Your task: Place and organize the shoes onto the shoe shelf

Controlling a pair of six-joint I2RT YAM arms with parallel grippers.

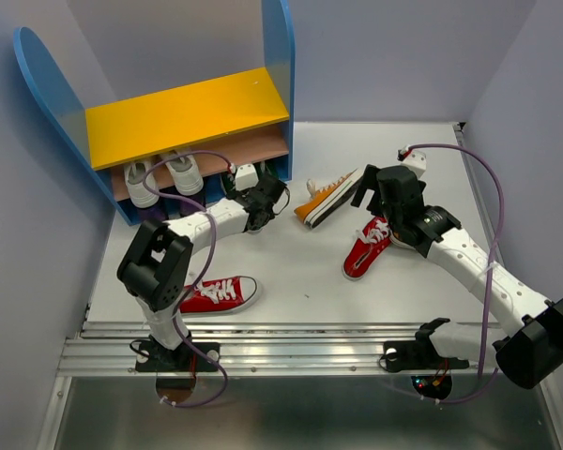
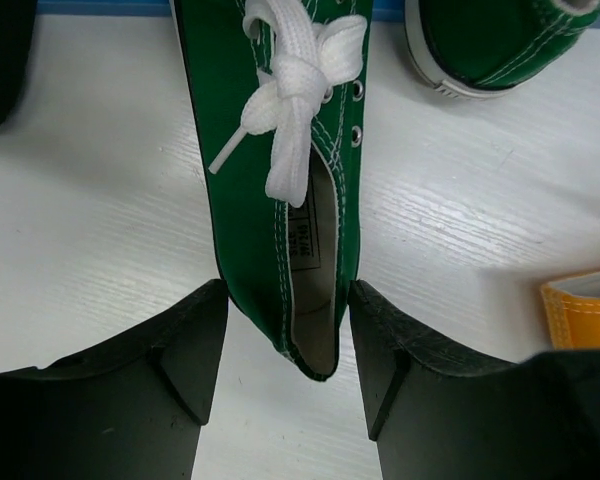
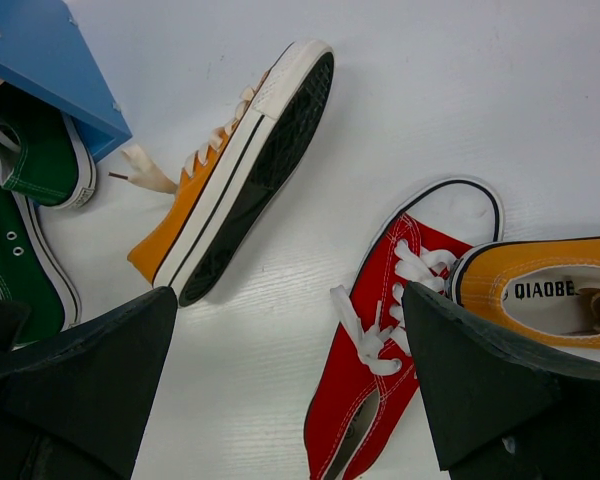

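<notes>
The shoe shelf (image 1: 188,117) stands at the back left. My left gripper (image 1: 263,199) is in front of its right blue panel. In the left wrist view this gripper (image 2: 285,295) is part open around the heel of a green shoe (image 2: 270,150), a fingertip on either side. A second green shoe (image 2: 490,40) lies just beyond. My right gripper (image 1: 371,192) hangs open (image 3: 288,300) over the table. An orange shoe (image 3: 230,160) lies on its side to its left. A red shoe (image 3: 400,370) lies in front of it, and an upright orange shoe (image 3: 540,290) rests against that shoe's toe.
Two white shoes sit on the shelf's lower board. Another red shoe (image 1: 220,293) lies near the front edge beside the left arm's base. Purple cables loop over both arms. Walls close in the table on the left, right and back.
</notes>
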